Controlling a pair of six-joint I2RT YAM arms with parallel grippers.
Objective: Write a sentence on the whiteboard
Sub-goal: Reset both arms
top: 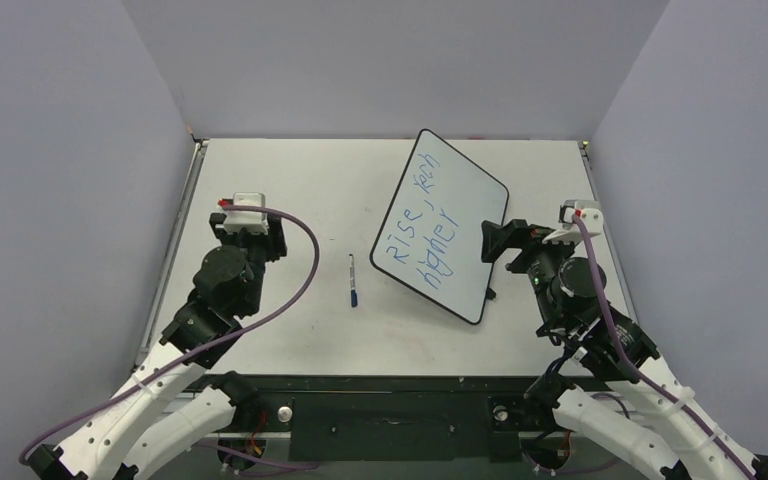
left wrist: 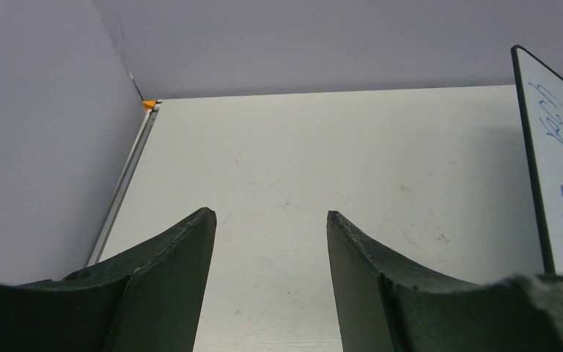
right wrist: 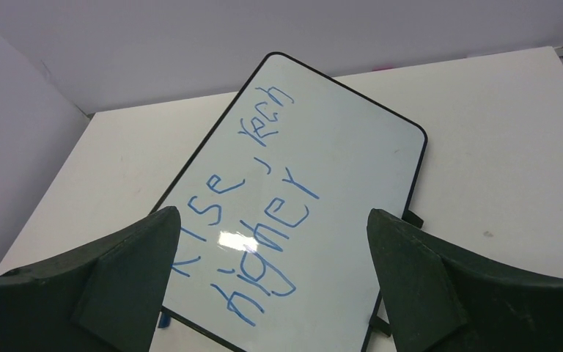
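Observation:
The whiteboard [top: 440,225] lies tilted on the table right of centre, black-framed, with the blue sentence [top: 418,235] in two lines reading roughly "Rise, tech higher". From the right wrist the whiteboard [right wrist: 352,147] and its sentence [right wrist: 260,213] fill the middle of the view. My right gripper [right wrist: 273,216] stands wide open just off the board's right edge, holding nothing; from above, the right gripper [top: 495,240] sits by that edge. Over bare table at the left, my left gripper [left wrist: 271,214] is open and empty. A blue marker [top: 352,280] lies on the table between the arms.
Grey walls enclose the table [top: 290,180] on three sides. A metal rail [top: 175,240] runs along the left edge. The board's edge [left wrist: 557,161] shows at the right of the left wrist view. A small black foot [right wrist: 410,218] sticks out from the board's right side.

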